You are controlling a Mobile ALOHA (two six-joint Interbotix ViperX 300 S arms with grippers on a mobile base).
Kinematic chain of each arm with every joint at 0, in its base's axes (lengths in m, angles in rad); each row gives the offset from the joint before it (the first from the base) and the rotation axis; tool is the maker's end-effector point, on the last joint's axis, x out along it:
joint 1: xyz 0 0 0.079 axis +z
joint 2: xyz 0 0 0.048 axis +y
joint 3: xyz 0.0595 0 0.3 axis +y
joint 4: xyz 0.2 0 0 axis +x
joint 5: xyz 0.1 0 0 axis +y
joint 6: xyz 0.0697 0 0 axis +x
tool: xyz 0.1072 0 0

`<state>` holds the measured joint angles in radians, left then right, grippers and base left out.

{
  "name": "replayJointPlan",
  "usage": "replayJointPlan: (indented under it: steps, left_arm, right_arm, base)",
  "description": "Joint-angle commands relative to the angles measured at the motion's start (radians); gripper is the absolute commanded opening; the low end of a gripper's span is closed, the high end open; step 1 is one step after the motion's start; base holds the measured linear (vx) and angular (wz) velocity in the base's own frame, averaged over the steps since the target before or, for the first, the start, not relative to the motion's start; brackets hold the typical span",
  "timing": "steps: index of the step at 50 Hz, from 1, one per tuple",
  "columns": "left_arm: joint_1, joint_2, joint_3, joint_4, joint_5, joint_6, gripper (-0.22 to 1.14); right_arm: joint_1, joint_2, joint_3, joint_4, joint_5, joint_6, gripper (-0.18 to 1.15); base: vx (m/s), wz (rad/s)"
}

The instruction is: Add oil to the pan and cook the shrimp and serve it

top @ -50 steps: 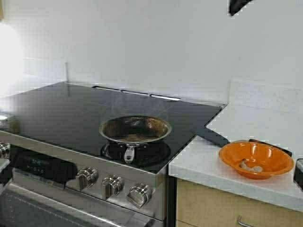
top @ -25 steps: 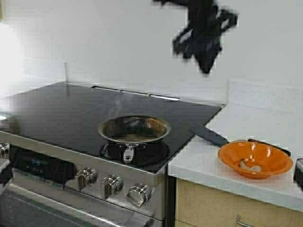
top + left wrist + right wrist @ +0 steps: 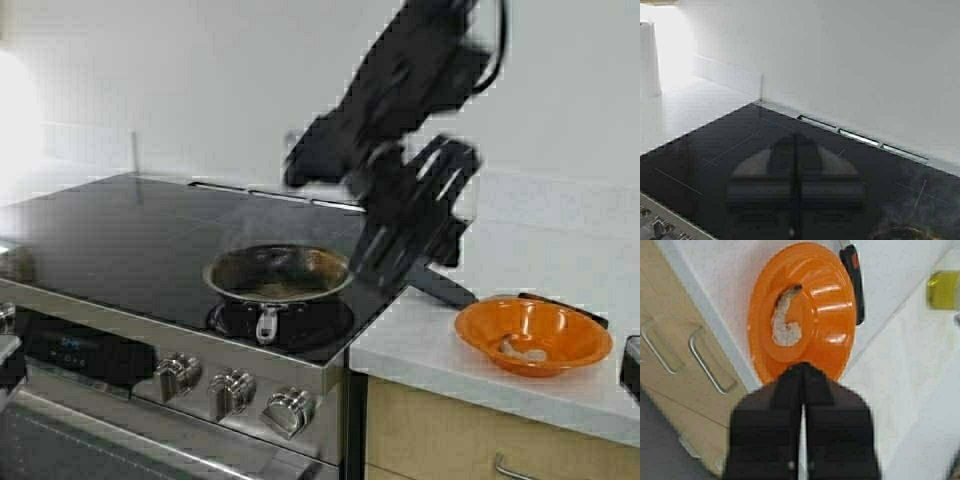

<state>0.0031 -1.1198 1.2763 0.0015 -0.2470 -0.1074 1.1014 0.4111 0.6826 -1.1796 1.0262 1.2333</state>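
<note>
Right hand (image 3: 801, 371) hangs left of the orange bowl (image 3: 805, 310) holding the shrimp (image 3: 784, 320), fingers slightly apart, empty.

The right end effector (image 3: 802, 372), slightly open, hangs left of the orange bowl (image 3: 533, 336) with open air between, the pan (image 3: 278, 274) well apart on the stove (image 3: 120, 235).

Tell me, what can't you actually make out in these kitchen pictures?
- Whether oil is in the pan: high view, too small; only brown staining and steam show.
- The oil: right wrist view, cut off by the edge.
- The black tool: high view, partly behind the right arm.
- The left gripper: left wrist view, dark against the stovetop.
</note>
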Motion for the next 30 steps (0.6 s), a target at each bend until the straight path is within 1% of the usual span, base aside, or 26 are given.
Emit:
replayJointPlan:
  steps: [1, 3, 5, 15, 30]
  left_arm:
    - [0.000, 0.006, -0.023, 0.000, -0.005, 0.003, 0.03]
    - [0.000, 0.006, -0.023, 0.000, -0.005, 0.003, 0.03]
    - [0.000, 0.006, -0.023, 0.000, -0.005, 0.003, 0.03]
    - [0.000, 0.006, -0.023, 0.000, -0.005, 0.002, 0.03]
    - [0.000, 0.006, -0.021, 0.000, -0.005, 0.000, 0.03]
  right_arm:
    - [0.057, 0.054, -0.031, 0.031, 0.017, -0.014, 0.85]
    - [0.063, 0.074, -0.035, 0.044, 0.017, -0.014, 0.97]
    - [0.066, 0.091, -0.038, 0.057, 0.021, -0.012, 1.03]
    - [0.072, 0.160, -0.038, 0.054, 0.074, 0.015, 1.02]
    - [0.071, 0.282, -0.040, -0.058, 0.106, 0.129, 1.02]
  base:
    - [0.00, 0.00]
    - [0.00, -0.01]
    - [0.00, 0.00]
    - [0.00, -0.01]
    - [0.00, 0.00]
